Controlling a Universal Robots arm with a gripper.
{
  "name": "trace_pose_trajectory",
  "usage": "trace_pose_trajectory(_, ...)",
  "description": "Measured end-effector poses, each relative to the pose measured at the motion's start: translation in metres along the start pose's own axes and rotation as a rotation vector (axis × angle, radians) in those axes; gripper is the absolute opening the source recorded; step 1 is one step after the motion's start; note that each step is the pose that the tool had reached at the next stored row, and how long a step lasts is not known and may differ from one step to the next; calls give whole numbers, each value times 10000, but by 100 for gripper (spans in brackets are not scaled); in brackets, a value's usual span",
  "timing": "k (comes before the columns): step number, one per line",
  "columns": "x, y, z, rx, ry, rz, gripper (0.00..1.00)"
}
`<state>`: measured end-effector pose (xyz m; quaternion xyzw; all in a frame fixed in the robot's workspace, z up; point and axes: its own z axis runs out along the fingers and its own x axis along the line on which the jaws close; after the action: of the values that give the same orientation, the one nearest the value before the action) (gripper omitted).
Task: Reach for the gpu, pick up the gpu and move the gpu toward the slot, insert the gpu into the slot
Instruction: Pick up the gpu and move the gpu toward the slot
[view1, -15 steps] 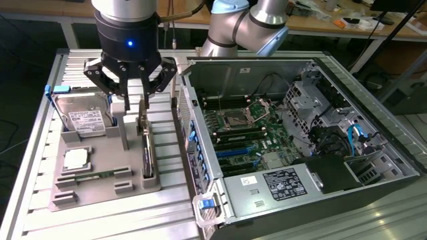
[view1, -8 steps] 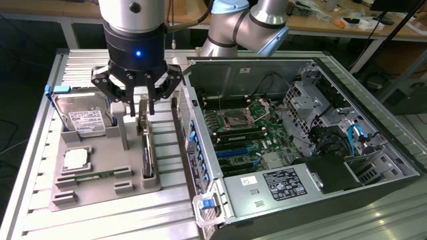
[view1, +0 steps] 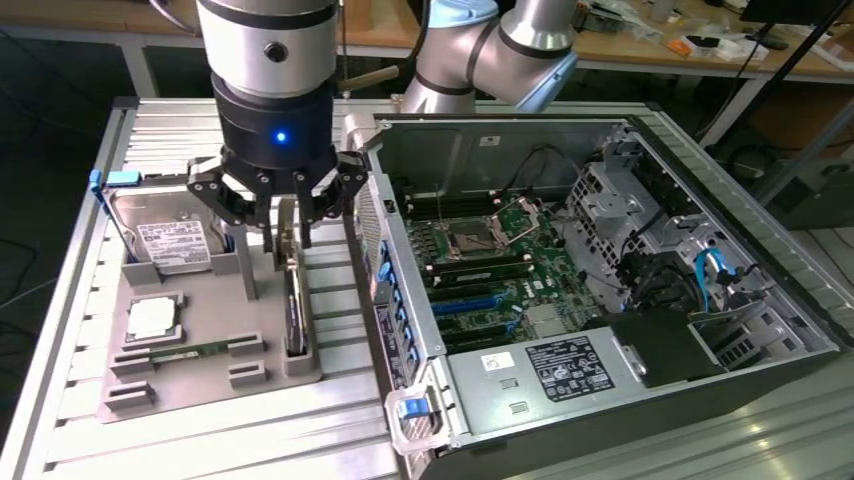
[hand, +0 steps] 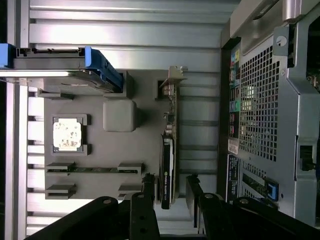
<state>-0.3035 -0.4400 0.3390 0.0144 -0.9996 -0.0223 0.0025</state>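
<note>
Reaching straight down in the upper left of the exterior view, one arm only. Spreading the gripper (view1: 288, 238) partly open and gripping nothing, fingers straddling one gpu (view1: 294, 310) standing on edge in one grey tray (view1: 200, 385) at lower left. Sharing that tray with one hard drive (view1: 167, 240), one processor chip (view1: 151, 318), one memory stick (view1: 187, 350). Leaving the slot (view1: 467, 299) bare inside one open computer case (view1: 494, 155) at centre right.
</note>
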Motion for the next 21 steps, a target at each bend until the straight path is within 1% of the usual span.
trace_pose_trajectory(5, -27, -59, 88, -3, 18, 1, 39)
trace_pose_trajectory(9, -97, -65, 144, -3, 34, 2, 39)
trace_pose_trajectory(12, -129, -68, 193, -2, 47, 2, 39)
trace_pose_trajectory(15, -132, -69, 248, -2, 65, 5, 39)
trace_pose_trajectory(17, -133, -63, 304, -3, 75, 3, 39)
trace_pose_trajectory(21, -123, -48, 376, -3, 81, 5, 39)
